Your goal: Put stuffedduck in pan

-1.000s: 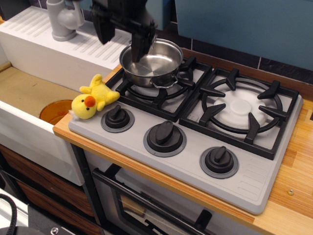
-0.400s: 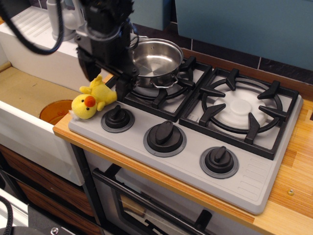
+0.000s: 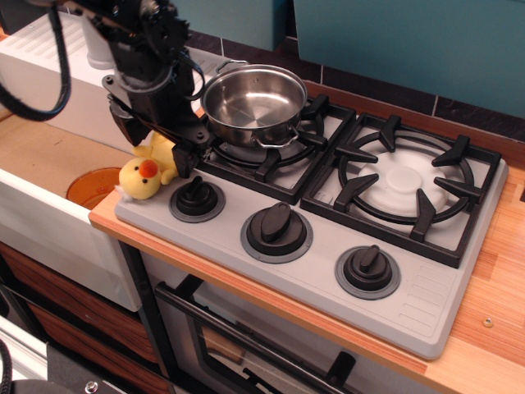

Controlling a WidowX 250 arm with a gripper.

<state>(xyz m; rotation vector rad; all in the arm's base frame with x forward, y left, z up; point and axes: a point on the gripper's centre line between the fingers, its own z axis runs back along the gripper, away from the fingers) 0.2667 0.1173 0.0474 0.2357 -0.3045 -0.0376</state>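
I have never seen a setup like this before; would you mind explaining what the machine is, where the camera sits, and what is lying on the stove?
This is a single view, taken from above and in front of a toy kitchen. The black machine at the upper left is a robot arm; its gripper is the clamp at its tip, lowered right over a small yellow stuffed duck. The duck lies at the stove's left front corner, beside the leftmost of three black knobs. The fingers stand on either side of the duck's body, but they have not closed on it yet. A shiny steel pan sits empty on the left burner. The right burner holds nothing. A white sink lies to the left.
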